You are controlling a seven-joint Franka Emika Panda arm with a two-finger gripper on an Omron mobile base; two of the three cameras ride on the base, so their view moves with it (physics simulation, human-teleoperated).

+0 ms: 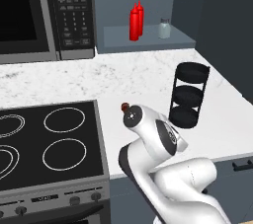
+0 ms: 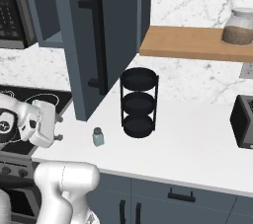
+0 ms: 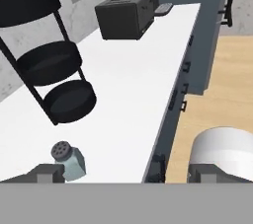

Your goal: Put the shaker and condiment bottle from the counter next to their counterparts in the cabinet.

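Shaker (image 3: 68, 160) is seen upright near the tabletop (image 3: 128, 94) edge, just beside one fingertip of the wide-open, empty tool (image 3: 126, 173), not yet lined up for grasping.

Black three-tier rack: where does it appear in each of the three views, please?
Left base view: the black three-tier rack stands right of centre, on the white counter.
Right base view: near the centre.
Hand view: upper left.
Shared landmark: the white counter under it.
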